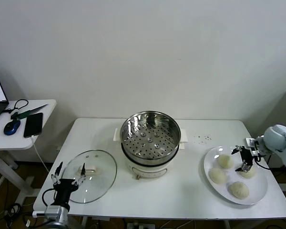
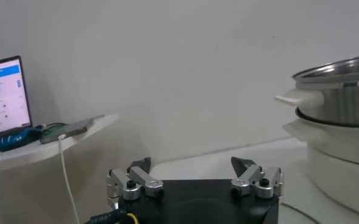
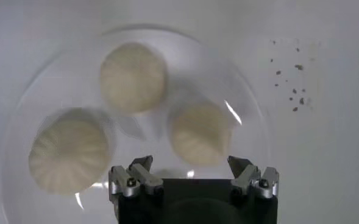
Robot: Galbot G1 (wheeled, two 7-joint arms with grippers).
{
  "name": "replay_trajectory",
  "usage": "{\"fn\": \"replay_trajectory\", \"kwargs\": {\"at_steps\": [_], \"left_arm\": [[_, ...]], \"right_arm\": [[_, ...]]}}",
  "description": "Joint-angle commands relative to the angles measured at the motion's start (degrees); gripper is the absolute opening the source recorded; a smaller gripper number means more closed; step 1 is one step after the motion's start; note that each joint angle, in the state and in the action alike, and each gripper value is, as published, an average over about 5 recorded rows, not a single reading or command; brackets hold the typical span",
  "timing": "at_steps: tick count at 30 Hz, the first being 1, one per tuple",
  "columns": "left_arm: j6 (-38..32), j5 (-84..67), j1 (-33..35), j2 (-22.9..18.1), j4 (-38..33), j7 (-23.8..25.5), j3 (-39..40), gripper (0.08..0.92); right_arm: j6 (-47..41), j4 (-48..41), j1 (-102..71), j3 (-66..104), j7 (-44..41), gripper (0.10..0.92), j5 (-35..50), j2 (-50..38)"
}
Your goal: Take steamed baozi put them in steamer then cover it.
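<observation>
We see the steamer (image 1: 150,138) standing at the middle of the counter (image 1: 190,191), its perforated basket holding nothing. The cover (image 1: 89,175) lies flat toward the counter's left front corner, handle up. Over that corner's edge hangs the left pincer (image 1: 69,174), its two fingers spread wide and gripping nothing — from its own wrist camera we look between the open fingertips toward the bare wall, the steamer off to the right.

Near the right edge sits a white plate (image 1: 260,191) carrying the steamed baozi (image 1: 239,190): four buns in the head view, one of them partly hidden by the arm. The right pincer (image 1: 245,160) hovers above the bun nearest the right edge, fingers apart and holding nothing; in its wrist view the open right pincer (image 3: 193,173) straddles one bun (image 3: 199,133) from above, with two more beside it on the plate (image 3: 21,109).

A few dark specks (image 1: 202,138) dot the counter between steamer and plate — toward the back edge.
</observation>
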Motion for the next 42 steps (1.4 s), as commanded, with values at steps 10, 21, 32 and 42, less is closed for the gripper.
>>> {"fn": "replay_trajectory", "kwargs": {"at_steps": [10,21,32,42], "left_arm": [[-0.02,0.07,0.13,-0.04,0.65,0.04,-0.11,0.823],[-0.03,0.06,0.13,-0.03,1.04,0.07,-0.39,0.823],[-0.05,0.11,0.38,-0.09,1.15,0.05,-0.24,0.823],[0.03,0.23,0.83,0.06,0.6,0.12,-0.07,0.823]], "right_arm": [[-0.14,-5.47,5.23,-6.77,-0.87,0.823,-1.54,6.49],[0.87,-6.85,4.97,-6.78,-1.69,0.739,-3.24,7.29],[1.93,-6.07,6.35,-7.68,-2.21,0.677,-2.58,6.18],[11.68,-2.35,30.11,-25.53,-4.75,0.679,5.64,9.59]]}}
